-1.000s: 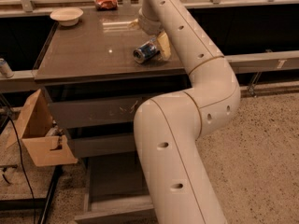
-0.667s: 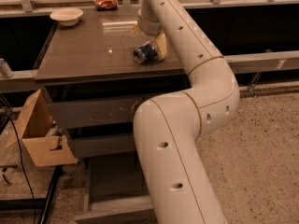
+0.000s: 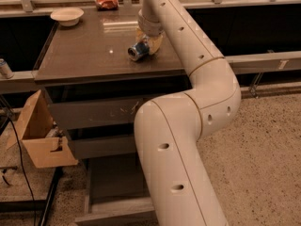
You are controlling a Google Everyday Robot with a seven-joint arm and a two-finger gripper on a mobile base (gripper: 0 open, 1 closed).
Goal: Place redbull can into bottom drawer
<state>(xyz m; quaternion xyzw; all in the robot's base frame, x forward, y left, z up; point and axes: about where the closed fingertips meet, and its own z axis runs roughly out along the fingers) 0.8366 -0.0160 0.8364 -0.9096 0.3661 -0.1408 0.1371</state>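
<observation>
The redbull can, blue and silver, lies tilted on its side on the dark countertop, its silver top facing front-left. My gripper, with yellowish fingers, comes down from the white arm and is closed on the can's right end. The bottom drawer is pulled open near the floor, a shallow dark tray with a flat front, directly below the counter. My arm's large elbow covers its right part.
A white bowl and a red-orange wrapper sit at the counter's back left. An open cardboard box stands left of the drawers. Another can is on the left ledge. A black cable lies on the floor.
The gripper and the can have shifted a little to the left across the countertop together. The drawer has stayed open.
</observation>
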